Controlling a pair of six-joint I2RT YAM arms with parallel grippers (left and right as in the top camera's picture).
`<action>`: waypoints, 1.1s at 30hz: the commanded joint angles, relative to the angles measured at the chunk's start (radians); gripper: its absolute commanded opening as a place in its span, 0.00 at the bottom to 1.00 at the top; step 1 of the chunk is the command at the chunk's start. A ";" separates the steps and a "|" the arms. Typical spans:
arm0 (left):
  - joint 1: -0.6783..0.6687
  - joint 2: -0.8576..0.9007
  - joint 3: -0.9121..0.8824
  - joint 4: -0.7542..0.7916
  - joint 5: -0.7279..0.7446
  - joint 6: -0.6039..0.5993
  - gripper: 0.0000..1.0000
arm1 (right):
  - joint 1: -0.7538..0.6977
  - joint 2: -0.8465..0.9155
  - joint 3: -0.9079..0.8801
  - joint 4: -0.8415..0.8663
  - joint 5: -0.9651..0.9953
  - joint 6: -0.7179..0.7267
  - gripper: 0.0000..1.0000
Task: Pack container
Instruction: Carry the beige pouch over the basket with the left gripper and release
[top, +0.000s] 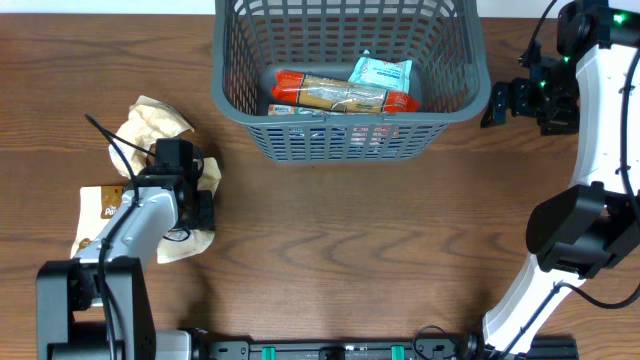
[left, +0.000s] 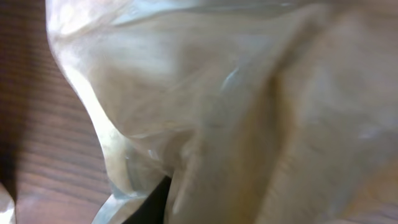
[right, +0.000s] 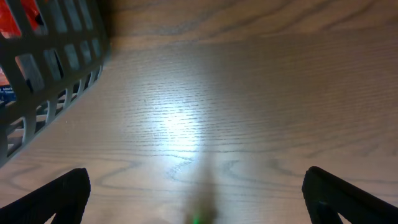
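Observation:
The container (top: 350, 140), a dark grey lattice basket, stands at the back middle of the table; its wall also shows in the right wrist view (right: 43, 81). Inside it lie a long orange-red packet (top: 340, 95) and a light blue packet (top: 380, 72). At the left, my left gripper (top: 200, 195) is down on a crumpled cream snack packet (top: 150, 125) and shut on it. That cream packet (left: 249, 112) fills the left wrist view, with only a sliver of one dark finger (left: 155, 208) showing. My right gripper (top: 497, 103) hangs open beside the basket's right wall, nothing between its fingers (right: 62, 193).
A brown and white snack packet (top: 100, 205) lies flat on the wooden table (top: 350, 250) left of my left arm. The right arm's base (top: 580, 235) stands at the front edge, right of the middle.

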 joint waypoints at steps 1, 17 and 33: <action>0.005 -0.056 0.051 -0.038 -0.006 -0.043 0.20 | 0.010 -0.016 -0.005 0.006 0.006 0.000 0.99; -0.010 -0.370 0.475 -0.257 -0.006 -0.101 0.06 | 0.008 -0.016 -0.005 0.032 0.010 -0.016 0.99; -0.237 -0.069 1.142 -0.238 -0.007 0.063 0.06 | 0.008 -0.016 -0.005 0.036 0.010 -0.038 0.99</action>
